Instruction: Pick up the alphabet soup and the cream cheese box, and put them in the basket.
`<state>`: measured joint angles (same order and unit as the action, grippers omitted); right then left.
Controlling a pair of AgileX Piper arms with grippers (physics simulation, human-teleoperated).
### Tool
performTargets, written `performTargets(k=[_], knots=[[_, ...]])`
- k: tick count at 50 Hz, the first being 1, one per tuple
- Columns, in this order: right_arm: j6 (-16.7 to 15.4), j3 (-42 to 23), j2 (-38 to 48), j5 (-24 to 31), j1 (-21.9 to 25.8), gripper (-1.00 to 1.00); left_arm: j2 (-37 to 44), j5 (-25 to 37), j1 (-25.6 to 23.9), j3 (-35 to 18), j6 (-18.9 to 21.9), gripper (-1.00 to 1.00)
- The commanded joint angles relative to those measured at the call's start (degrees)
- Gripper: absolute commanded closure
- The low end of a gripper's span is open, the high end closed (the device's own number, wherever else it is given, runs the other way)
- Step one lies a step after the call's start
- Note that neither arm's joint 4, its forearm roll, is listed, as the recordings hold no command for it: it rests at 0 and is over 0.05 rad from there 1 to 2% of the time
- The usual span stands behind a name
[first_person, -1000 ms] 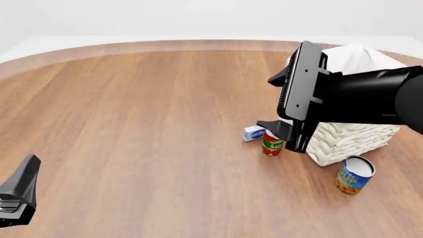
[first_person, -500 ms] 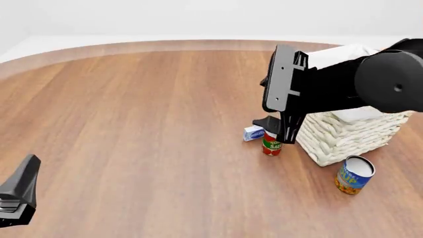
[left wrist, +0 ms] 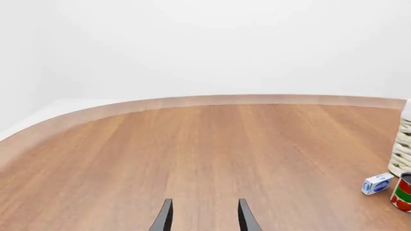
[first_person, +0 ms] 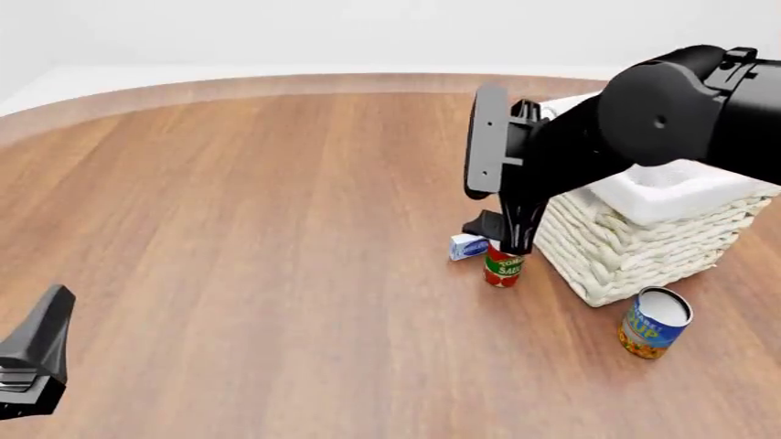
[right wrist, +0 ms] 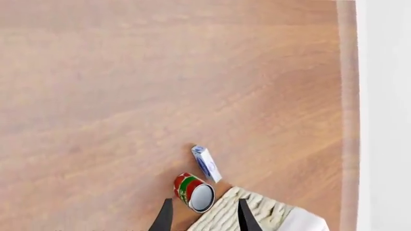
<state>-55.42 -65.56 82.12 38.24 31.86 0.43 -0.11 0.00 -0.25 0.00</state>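
The bench [first_person: 244, 229] is showing a wood-grain top with a curved far edge and a paler rim band; a plain white wall is standing behind it.

The basket [first_person: 635, 247] is sitting at the right side of the bench. The box [first_person: 467, 245] is lying just left of the basket's near-left corner, with a red and green can [first_person: 502, 265] standing close beside it, nearer the camera. The soup [first_person: 654, 322] is standing in front of the basket, near its front wall, and is looking tilted in the front view.

The right end effector [right wrist: 202, 216] is hanging above the red can and the basket corner, pointing down, fingers parted and holding nothing. The left end effector [left wrist: 202, 219] is sitting low at the near left of the bench, well apart from all objects, fingers parted and holding nothing.
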Motion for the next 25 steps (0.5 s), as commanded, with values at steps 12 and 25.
performTargets(k=[12,25], knots=[[-4.67,-3.92,6.33,4.48,-1.61,-1.00,0.00,0.00,0.00,0.00,0.00,-1.00],[-14.03,-4.04,9.06,5.58,-5.29,-1.00,0.00,0.00,0.00,0.00,0.00,-1.00]])
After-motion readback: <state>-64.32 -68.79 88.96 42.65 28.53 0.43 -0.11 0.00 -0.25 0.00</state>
